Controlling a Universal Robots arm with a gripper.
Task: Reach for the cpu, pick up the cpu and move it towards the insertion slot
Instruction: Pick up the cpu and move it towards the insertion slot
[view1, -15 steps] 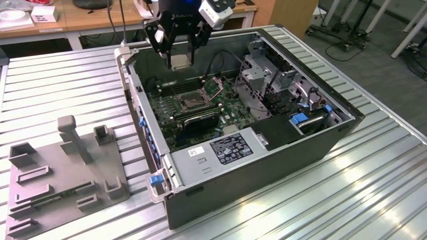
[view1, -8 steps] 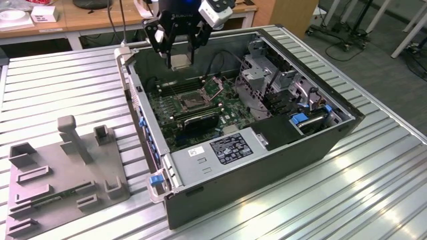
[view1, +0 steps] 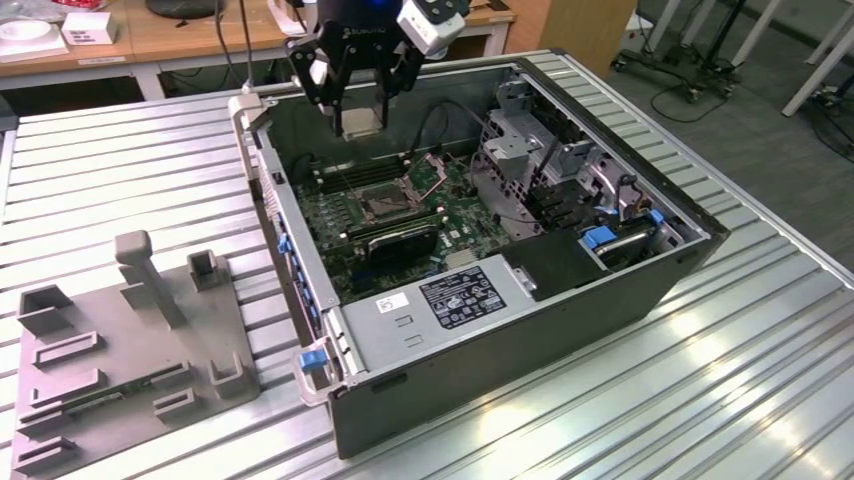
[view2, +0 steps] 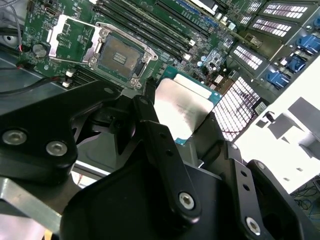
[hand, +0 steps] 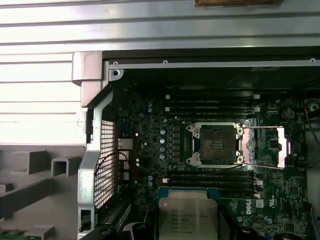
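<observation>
In the exterior view my gripper (view1: 359, 108) hangs over the far end of the open computer case (view1: 561, 330), shut on the cpu (view1: 360, 123), a small pale metal square. The insertion slot (view1: 378, 205), a silver-framed socket with a dark centre, lies on the green board below and a little nearer the camera. Both wrist views show the cpu (view2: 182, 107) (hand: 187, 215) clamped between the black fingers (view2: 150, 125), held above the board. The open slot (view2: 117, 57) (hand: 215, 145) sits a short way beyond the chip, apart from it.
Long black memory slots (hand: 210, 105) run on both sides of the socket, and its hinged cover (hand: 267, 147) lies flipped open beside it. A metal drive cage (view1: 534, 150) and case walls rise around the board. A grey fixture tray (view1: 120, 340) stands on the slatted table (view1: 120, 160).
</observation>
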